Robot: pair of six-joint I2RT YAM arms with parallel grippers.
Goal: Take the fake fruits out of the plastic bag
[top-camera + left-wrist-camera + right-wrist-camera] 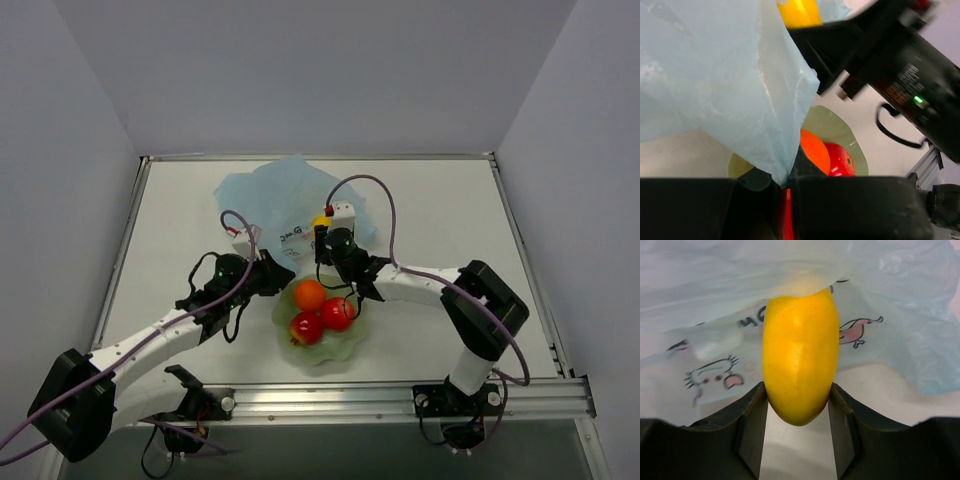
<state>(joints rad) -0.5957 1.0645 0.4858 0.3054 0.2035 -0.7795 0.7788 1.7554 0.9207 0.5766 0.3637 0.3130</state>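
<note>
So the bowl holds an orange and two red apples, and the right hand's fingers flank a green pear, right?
No. The right hand flanks a yellow mango, not a green pear; the right wrist view shows it. The bowl does hold the orange and two red apples.

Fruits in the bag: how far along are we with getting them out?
Done: an orange and two apples sit in the bowl. In hand: the right claw grips the mango at the bag's mouth, not yet clear of it, while the left claw pinches the bag's edge. Left: bring the mango out; a pale lump showing through the plastic may be one more fruit.
</note>
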